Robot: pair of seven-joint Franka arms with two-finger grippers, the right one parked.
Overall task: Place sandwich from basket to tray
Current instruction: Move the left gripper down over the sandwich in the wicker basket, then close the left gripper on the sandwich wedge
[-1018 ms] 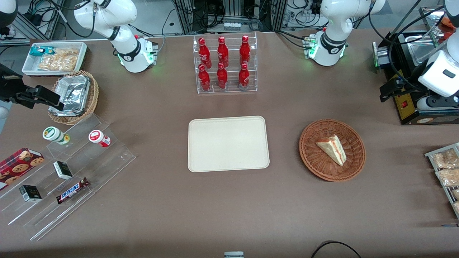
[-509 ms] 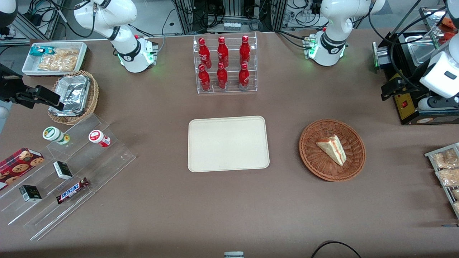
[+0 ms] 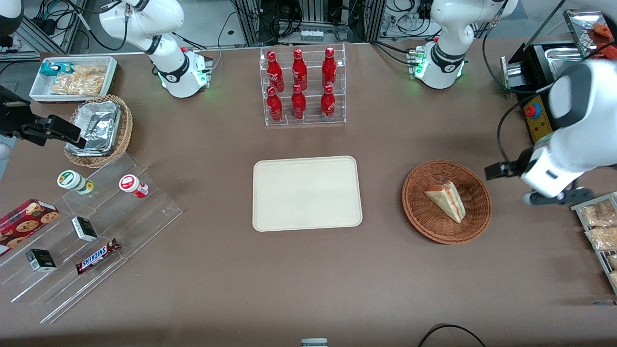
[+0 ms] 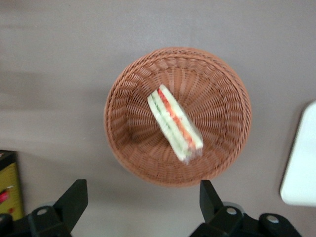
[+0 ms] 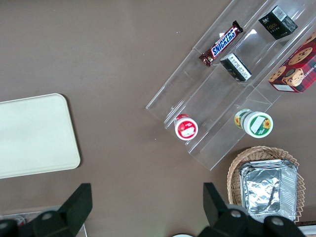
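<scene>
The sandwich (image 3: pixel 446 199) (image 4: pixel 175 123), a white bread wedge with red and green filling along its edge, lies in the round reddish-brown woven basket (image 3: pixel 418 211) (image 4: pixel 129 148). The cream tray (image 3: pixel 306 193) (image 4: pixel 301 170) lies flat with nothing on it, beside the basket toward the parked arm's end. My gripper (image 3: pixel 501 170) (image 4: pixel 141 200) hangs above the table just outside the basket's rim, on the working arm's side. Its fingers (image 4: pixel 75 196) are open, with only bare table between them.
A clear rack of red bottles (image 3: pixel 301 86) stands farther from the front camera than the tray. A wire rack of snack packets (image 3: pixel 600 226) and a black machine (image 3: pixel 540 91) sit at the working arm's end. Clear steps with snacks (image 3: pixel 91 231) and a foil-container basket (image 3: pixel 99 129) are at the parked arm's end.
My arm has swung down from over the black machine toward the basket, nearer the front camera. The sandwich, basket and tray have not moved.
</scene>
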